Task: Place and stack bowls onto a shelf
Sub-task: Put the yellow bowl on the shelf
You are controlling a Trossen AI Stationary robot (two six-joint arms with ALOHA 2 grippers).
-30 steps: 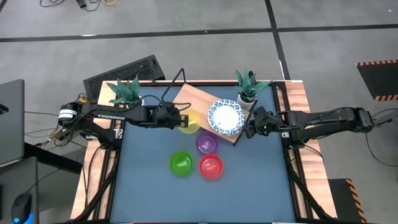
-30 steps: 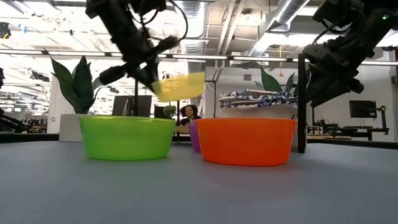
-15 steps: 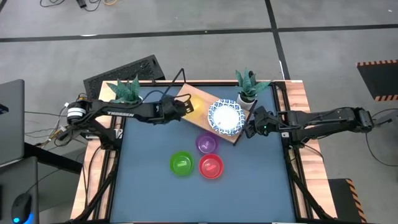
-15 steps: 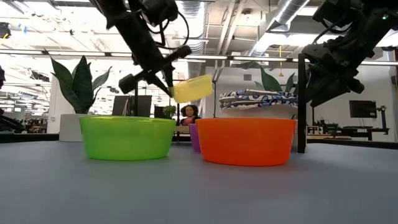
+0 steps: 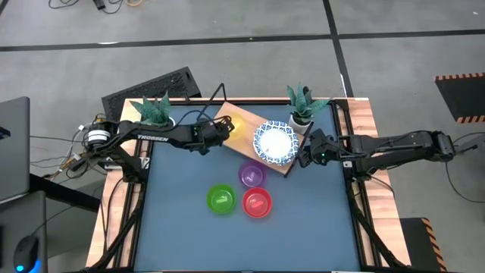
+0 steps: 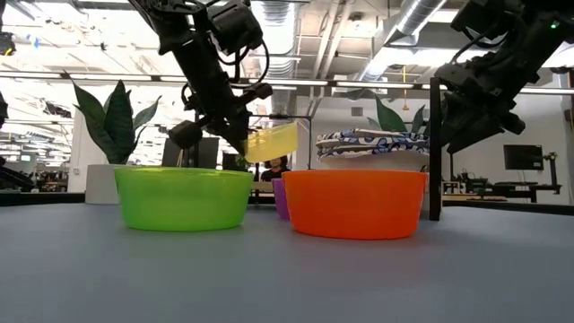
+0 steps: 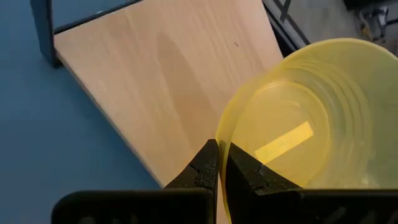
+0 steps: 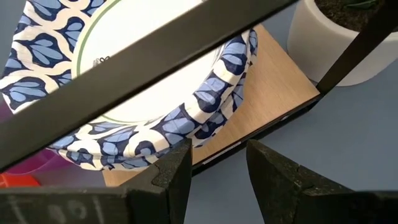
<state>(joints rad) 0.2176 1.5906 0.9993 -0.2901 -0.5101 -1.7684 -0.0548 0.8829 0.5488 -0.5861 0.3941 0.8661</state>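
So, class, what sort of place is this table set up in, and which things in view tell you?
Probably a robotics lab in an open-plan workspace: two dark robot arms work at the blue tabletop, cables trail over the grey floor, and the low view shows exposed ceiling ducts and a monitor behind.

The yellow bowl point(image 7: 298, 130) is thin, see-through plastic with a soft gloss, and the shelf point(image 7: 168, 81) under it is pale wood with a smooth matt face and faint grain, framed in thin black metal wire point(image 8: 155, 56). The green bowl point(image 6: 183, 197) and red bowl point(image 6: 355, 203) look like smooth satin plastic. The stacked white dishes point(image 8: 155, 106) have a matt look, and the blue tabletop point(image 6: 287, 278) is dull and matt.
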